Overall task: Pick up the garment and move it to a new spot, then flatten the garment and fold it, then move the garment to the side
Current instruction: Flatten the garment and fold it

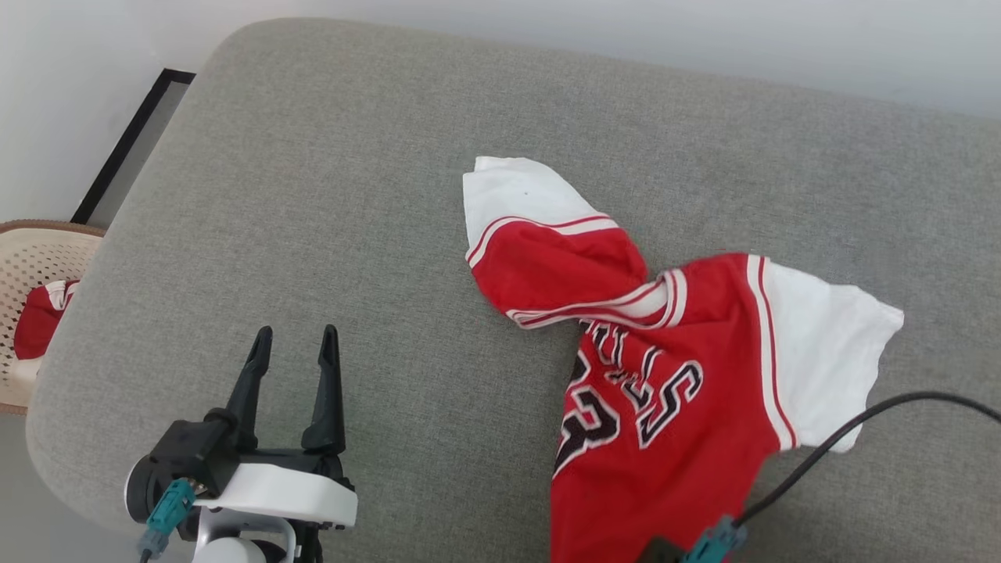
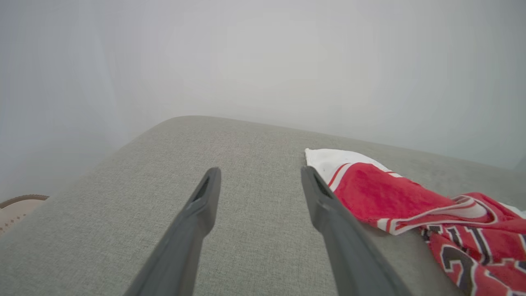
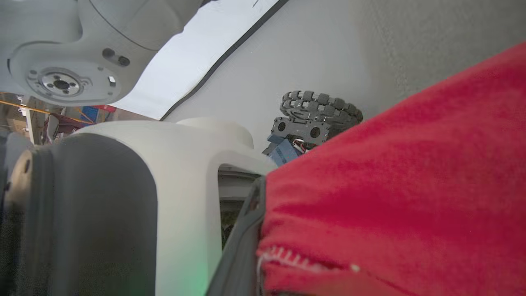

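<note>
**A:** Seeing the left end effector [image 1: 296, 338] spread wide and empty?
**B:** Yep, and the right end effector [image 3: 252, 263] is pinched tight on the red jersey [image 1: 665, 407], rumpled across the grey padded surface [image 1: 352, 195].

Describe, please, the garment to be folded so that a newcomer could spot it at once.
Find the big grey cushion. On its right half lies the garment, a crumpled red jersey with white sleeve ends. Unlike the red cloth in the basket off the cushion's left edge, it shows black, white-outlined lettering.
</note>
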`<state>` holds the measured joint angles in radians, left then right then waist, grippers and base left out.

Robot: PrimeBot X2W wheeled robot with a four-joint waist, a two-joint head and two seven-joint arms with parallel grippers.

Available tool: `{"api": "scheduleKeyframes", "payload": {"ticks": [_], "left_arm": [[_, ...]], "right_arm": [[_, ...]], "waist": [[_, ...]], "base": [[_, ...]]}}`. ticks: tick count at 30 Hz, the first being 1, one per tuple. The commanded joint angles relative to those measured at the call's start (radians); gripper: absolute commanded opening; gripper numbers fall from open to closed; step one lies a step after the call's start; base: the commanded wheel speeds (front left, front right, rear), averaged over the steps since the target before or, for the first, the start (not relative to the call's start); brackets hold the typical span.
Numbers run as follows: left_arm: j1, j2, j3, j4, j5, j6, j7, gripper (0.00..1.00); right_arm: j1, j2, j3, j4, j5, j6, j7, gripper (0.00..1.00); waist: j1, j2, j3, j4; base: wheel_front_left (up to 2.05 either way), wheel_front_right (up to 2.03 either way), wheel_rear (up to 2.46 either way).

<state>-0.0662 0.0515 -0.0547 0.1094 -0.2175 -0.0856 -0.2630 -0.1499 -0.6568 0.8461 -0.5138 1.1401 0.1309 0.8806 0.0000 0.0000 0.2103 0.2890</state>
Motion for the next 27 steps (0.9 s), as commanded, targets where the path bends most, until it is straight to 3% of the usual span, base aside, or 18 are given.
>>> {"api": "scheduleKeyframes", "payload": {"ticks": [1,5,6,7,8,13,20,24,27], "left_arm": [[0.004,0.000,0.006,-0.005,0.012,-0.003,-0.002,1.00],[0.007,0.000,0.012,-0.007,0.010,-0.003,-0.002,1.00],[0.008,0.000,0.012,-0.007,0.010,-0.003,-0.002,1.00],[0.009,0.000,0.010,-0.006,0.010,-0.004,-0.002,1.00],[0.009,0.000,0.010,-0.005,0.010,-0.004,-0.002,1.00],[0.014,0.000,0.010,-0.006,0.008,0.001,-0.002,1.00],[0.015,0.000,0.000,-0.007,-0.001,0.001,-0.002,1.00],[-0.007,0.000,-0.020,-0.008,-0.005,0.001,-0.002,1.00],[-0.023,0.000,-0.033,-0.004,0.005,-0.003,-0.002,1.00]], "right_arm": [[0.014,-0.002,0.005,-0.003,0.014,0.000,0.007,0.00],[0.002,-0.029,0.007,-0.001,0.001,0.000,0.017,0.00],[-0.006,-0.028,-0.009,0.006,-0.014,0.000,-0.002,0.33],[-0.010,-0.027,-0.031,0.018,-0.032,0.000,-0.024,0.84],[-0.015,-0.030,-0.051,0.027,-0.052,0.000,-0.045,1.00],[-0.024,-0.080,-0.223,0.059,-0.105,0.000,-0.130,1.00],[-0.002,-0.180,-0.544,0.154,-0.121,0.000,-0.141,1.00],[-0.048,-0.170,-0.696,0.290,-0.229,0.000,-0.172,1.00],[-0.094,-0.144,-0.732,0.389,-0.292,0.000,-0.189,1.00]], "waist": [[0.0000,0.0000,0.003,-0.001],[0.0000,0.0000,0.010,-0.013],[0.0000,0.0000,0.011,-0.017],[0.0000,0.0000,0.012,-0.021],[0.0000,0.0000,0.012,-0.026],[0.0000,0.0000,0.007,-0.048],[0.0000,0.0000,0.007,-0.061],[0.0000,0.0000,0.025,-0.048],[0.0000,0.0000,0.043,-0.032]], "base": [[0.00,0.00,0.00],[0.00,0.00,0.00],[0.00,0.00,0.00],[0.00,0.00,0.00],[0.00,0.00,0.00],[0.00,0.00,0.00],[0.00,0.00,0.00],[0.00,0.00,0.00],[0.00,0.00,0.00]]}}
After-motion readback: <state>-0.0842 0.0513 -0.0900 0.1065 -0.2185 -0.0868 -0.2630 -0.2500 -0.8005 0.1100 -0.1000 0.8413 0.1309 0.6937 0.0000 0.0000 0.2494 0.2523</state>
